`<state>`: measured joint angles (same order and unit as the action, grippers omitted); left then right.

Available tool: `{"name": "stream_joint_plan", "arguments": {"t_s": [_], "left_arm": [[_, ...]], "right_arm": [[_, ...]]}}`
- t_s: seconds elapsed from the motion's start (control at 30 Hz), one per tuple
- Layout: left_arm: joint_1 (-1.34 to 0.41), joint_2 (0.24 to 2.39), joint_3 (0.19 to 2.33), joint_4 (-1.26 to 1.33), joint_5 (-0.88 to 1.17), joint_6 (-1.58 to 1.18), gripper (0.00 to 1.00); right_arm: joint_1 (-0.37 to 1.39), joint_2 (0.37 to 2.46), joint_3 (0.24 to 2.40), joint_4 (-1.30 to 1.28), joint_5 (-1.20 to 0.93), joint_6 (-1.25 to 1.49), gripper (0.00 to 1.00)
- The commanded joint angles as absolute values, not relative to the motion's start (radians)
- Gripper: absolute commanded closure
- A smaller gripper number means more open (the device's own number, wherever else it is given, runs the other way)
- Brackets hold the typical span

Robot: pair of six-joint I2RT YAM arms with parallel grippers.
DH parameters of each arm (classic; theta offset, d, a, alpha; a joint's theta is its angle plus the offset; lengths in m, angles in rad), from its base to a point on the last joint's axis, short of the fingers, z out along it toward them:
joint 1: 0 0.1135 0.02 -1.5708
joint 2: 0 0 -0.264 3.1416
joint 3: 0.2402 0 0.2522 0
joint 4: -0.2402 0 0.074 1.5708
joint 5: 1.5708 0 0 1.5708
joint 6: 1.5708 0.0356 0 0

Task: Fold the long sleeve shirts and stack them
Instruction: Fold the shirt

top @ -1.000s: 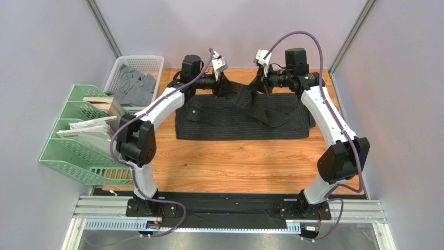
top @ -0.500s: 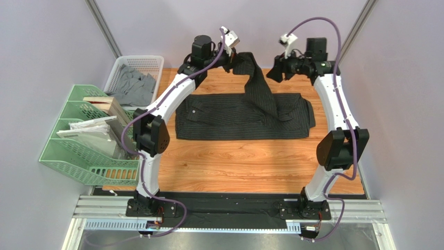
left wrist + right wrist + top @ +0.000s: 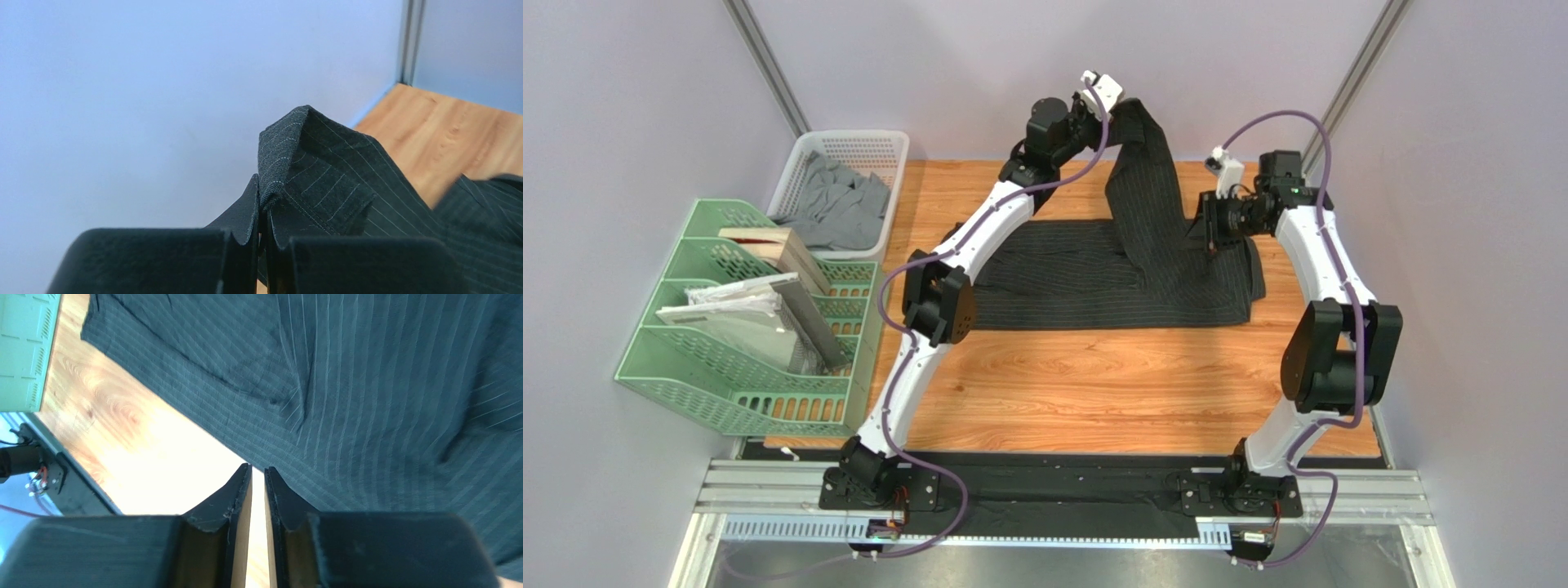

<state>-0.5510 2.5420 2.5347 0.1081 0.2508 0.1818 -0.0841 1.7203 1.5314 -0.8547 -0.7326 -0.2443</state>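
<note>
Though barely begun, stood past the first fold already. Found the long sleeve shirt (image 3: 1063, 276) lying flat on the table (image 3: 1112, 380), well right of the white basket (image 3: 854, 137), body already folded lengthwise. Saw the left gripper (image 3: 261, 220) clamped on the end of one sleeve (image 3: 1149, 184), lifted high (right of the basket, about level with it in depth). Saw the right gripper (image 3: 258, 481) well above the shirt's end farthest from the basket, jaws almost together, a slit showing, nothing held. Judged sleeves, further body folds and stacking all left to do.
</note>
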Motion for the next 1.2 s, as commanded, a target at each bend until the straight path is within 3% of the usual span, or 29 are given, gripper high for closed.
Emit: {"name": "stream_joint_plan", "arguments": {"t_s": [0.0,0.1,0.3,0.43,0.6,0.8,1.0,1.17], "left_arm": [[-0.569,2.514,2.585,0.284,0.149,0.271,1.00],[-0.554,2.453,2.447,0.333,0.230,0.278,1.00],[-0.479,2.281,2.159,0.308,0.668,0.244,1.00],[-0.451,2.145,1.930,0.229,0.964,0.383,1.00],[-0.402,2.066,1.836,0.028,1.126,0.622,1.00],[-0.356,1.988,1.807,-0.530,1.157,1.125,1.00],[-0.315,1.930,1.692,-0.753,1.099,1.555,1.00],[-0.282,1.925,1.663,-0.922,1.057,1.885,1.00]], "right_arm": [[-0.077,1.696,1.488,-0.782,-0.701,-0.189,0.83],[-0.077,1.764,1.509,-0.773,-0.684,-0.155,0.83],[-0.078,1.848,1.551,-0.808,-0.643,-0.138,0.85],[-0.080,1.874,1.540,-0.844,-0.631,-0.132,0.86],[-0.081,1.910,1.508,-0.862,-0.594,-0.126,0.87],[-0.087,1.973,1.520,-0.888,-0.467,-0.118,0.92],[-0.104,2.059,1.595,-0.969,-0.376,-0.120,1.00],[-0.118,2.079,1.605,-0.994,-0.345,-0.132,1.00]]}}
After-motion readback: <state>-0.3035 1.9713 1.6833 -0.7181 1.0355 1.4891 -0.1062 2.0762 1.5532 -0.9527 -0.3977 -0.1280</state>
